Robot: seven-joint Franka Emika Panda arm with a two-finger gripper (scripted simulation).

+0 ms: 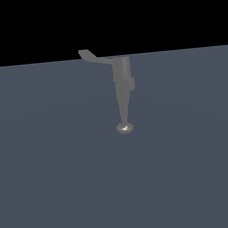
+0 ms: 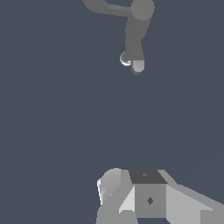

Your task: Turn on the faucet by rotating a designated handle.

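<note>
The gripper (image 2: 114, 192) shows only in the wrist view, as pale grey blocks at the picture's edge, and whether its jaws are apart or together cannot be told; it holds nothing and is well apart from the faucet (image 1: 123, 88). The faucet stands on a flat, plain blue-grey floor (image 1: 53, 181) that fills the scene, with pure black behind it. Its handle (image 1: 95, 58) sticks out from the top of the body toward the exterior view's left
</note>
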